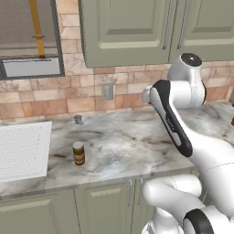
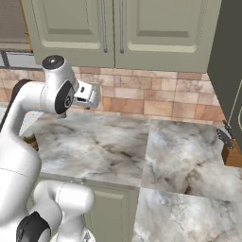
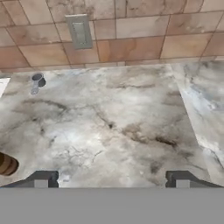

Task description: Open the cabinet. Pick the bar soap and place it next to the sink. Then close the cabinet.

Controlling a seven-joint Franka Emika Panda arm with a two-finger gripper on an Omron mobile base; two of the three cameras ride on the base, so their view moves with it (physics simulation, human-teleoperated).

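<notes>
Gripper (image 3: 111, 180) is empty w/ jaws spread wide, tips far apart at the bottom of hand view, looking down and fwd over the marble counter (image 3: 118, 122) toward the tile backsplash. In right base view the hand (image 2: 87, 94) hangs just below the wall cabinet (image 2: 113, 33), whose two doors are both shut; the cabinet sits at approx 12–1 o'clock from the hand. The long silver bar handles (image 2: 103, 26) run vertical, flanking the centre seam, so the coming move prob. needs a climb plus a wrist re-aim to bring the jaws across one bar. Bar soap not visible, presumably behind the doors. Sink (image 1: 23, 148) lies toward 9 o'clock in left base view, past the brown jar (image 1: 79, 153) standing on the counter, well apart from the hand. Cabinet opening not yet begun.
</notes>
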